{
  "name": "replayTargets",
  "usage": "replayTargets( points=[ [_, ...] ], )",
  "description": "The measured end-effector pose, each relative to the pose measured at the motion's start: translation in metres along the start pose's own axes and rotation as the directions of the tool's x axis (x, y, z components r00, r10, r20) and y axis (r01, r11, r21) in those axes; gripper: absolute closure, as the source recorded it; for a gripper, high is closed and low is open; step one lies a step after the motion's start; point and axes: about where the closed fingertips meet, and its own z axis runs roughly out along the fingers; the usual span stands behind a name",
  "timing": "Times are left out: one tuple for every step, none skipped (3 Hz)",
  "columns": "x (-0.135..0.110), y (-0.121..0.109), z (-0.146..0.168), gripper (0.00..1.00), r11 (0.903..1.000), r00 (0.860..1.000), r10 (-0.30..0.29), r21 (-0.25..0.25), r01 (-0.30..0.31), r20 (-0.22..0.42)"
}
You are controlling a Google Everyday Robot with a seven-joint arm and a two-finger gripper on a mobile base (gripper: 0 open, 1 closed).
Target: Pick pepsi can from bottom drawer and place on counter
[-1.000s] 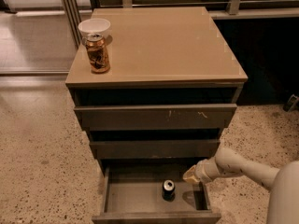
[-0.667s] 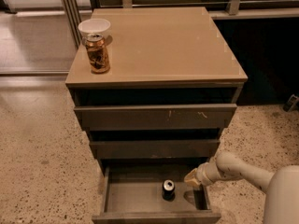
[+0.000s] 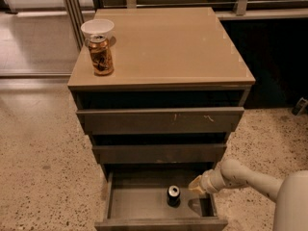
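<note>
Grey-brown and pulled open toward me, the bottom drawer (image 3: 139, 203) is the nearest thing in view. The pepsi can (image 3: 173, 196) stands on its floor, a little right of centre. The can is upright, so its long axis runs straight up and down, and its silver top faces the ceiling. I cannot make out which way the tab points.

At about two o'clock from the can, just beside it but not touching, hangs the gripper (image 3: 196, 186). Its cream arm reaches in from four o'clock over the drawer's right side. Compared with a second ago it has sunk a little lower into the drawer, while the can has not budged. I take that as the approach closing in, with the grasp not yet made. Whether the pincer is apart or together I cannot tell.

Behind it sit the middle drawer (image 3: 159, 153) and the scratched top drawer (image 3: 159, 121), both shut or nearly so. Farther back lies the glossy tan counter (image 3: 168, 47). A brown-and-gold can (image 3: 100, 55) and a white bowl (image 3: 97, 29) sit at its ten o'clock corner.
</note>
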Motion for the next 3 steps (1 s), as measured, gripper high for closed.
replayTargets(
  points=[
    [0.002, 0.009, 0.010, 0.58, 0.9991, 0.999, -0.041, -0.005, 0.041, 0.005],
    [0.003, 0.014, 0.024, 0.34, 0.9970, 0.997, -0.076, -0.009, 0.076, 0.021],
    [0.003, 0.014, 0.038, 0.19, 0.9952, 0.994, -0.097, -0.012, 0.097, 0.052]
  ],
)
